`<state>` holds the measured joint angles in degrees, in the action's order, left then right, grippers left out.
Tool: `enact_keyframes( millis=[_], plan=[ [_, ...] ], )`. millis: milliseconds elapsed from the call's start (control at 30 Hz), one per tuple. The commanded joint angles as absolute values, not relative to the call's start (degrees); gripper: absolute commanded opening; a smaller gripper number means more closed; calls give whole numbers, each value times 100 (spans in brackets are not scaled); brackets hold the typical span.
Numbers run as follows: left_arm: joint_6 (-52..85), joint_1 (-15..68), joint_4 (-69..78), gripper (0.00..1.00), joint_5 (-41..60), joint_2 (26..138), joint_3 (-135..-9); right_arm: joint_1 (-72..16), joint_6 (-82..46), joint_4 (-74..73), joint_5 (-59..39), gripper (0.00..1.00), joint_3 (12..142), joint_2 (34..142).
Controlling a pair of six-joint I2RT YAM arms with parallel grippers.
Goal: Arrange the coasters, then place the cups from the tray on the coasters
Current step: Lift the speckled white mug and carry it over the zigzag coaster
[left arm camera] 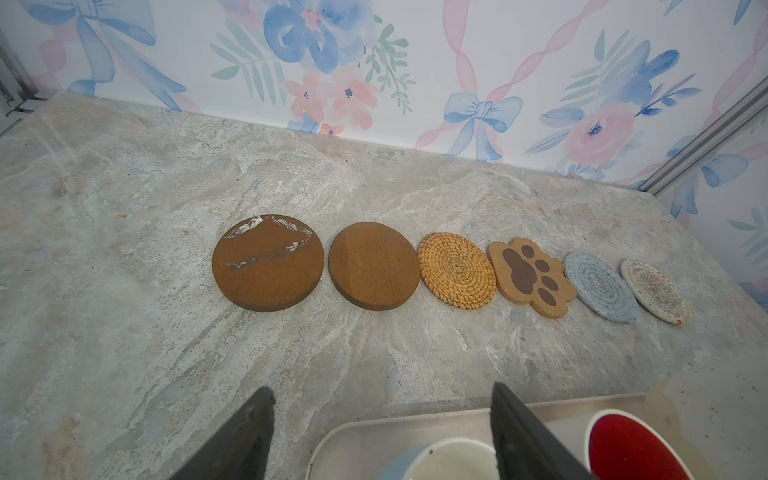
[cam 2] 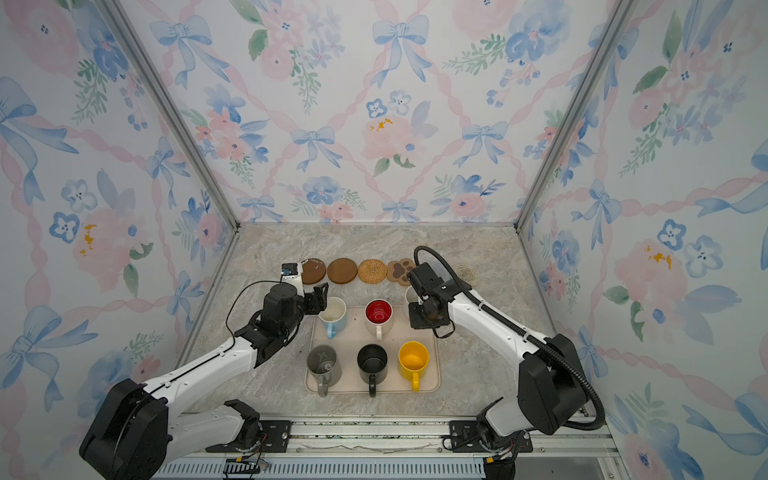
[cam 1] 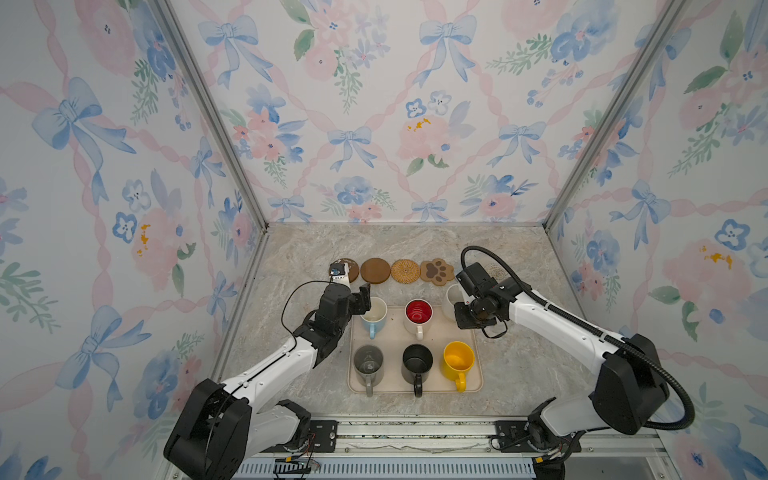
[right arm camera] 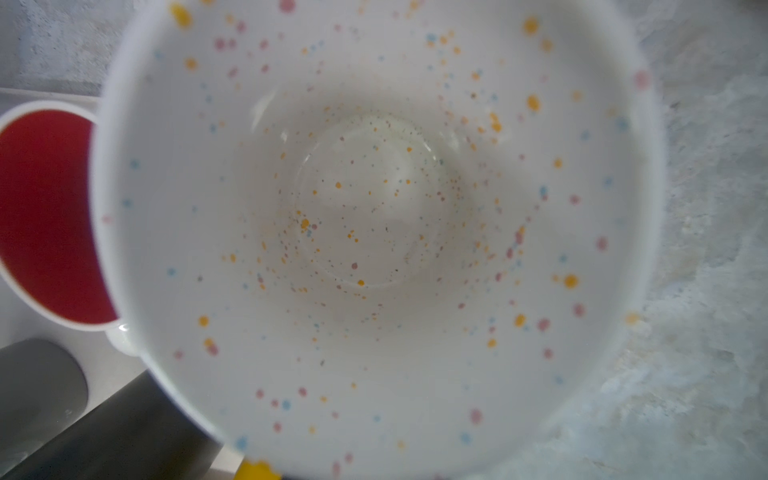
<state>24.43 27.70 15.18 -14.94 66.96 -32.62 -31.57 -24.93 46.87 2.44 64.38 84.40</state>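
Observation:
Six coasters lie in a row near the back wall: a scuffed brown disc point(left arm camera: 268, 262), a plain brown disc point(left arm camera: 374, 266), a rattan round point(left arm camera: 457, 270), a paw point(left arm camera: 528, 276), a blue-grey round point(left arm camera: 600, 286) and a cream round point(left arm camera: 654, 289). The beige tray point(cam 1: 395, 332) carries the light blue cup point(cam 1: 373, 313), red-lined cup point(cam 1: 418, 313), grey cup point(cam 1: 368, 361), black cup point(cam 1: 417, 361) and yellow cup point(cam 1: 457, 359). My left gripper point(left arm camera: 381, 388) is open, one finger over the light blue cup's rim. My right gripper point(cam 1: 459, 311) holds the speckled cup point(right arm camera: 374, 208) raised beyond the tray's far right corner.
Floral walls close the marble table point(cam 1: 519, 365) on three sides. In both top views my right arm hides the blue-grey coaster and my left wrist camera covers part of the scuffed disc. A metal rail point(cam 1: 415, 432) runs along the front edge.

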Motion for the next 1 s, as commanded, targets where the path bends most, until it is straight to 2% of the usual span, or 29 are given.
enact_keyframes(
  millis=[0, 500, 967],
  plan=[
    [2442, 2725, 1594, 78, -1422, 6746, -3168, -2890, -2228, 4699, 456, 0, 6850, 8205],
    [2487, 2656, 1598, 78, -1389, 6571, -3059, -1137, -1410, 4874, 527, 0, 7982, 8620],
    [2521, 2637, 1591, 78, -1372, 6503, -3022, -272, -1180, 4386, 518, 0, 8821, 9743]
  ],
)
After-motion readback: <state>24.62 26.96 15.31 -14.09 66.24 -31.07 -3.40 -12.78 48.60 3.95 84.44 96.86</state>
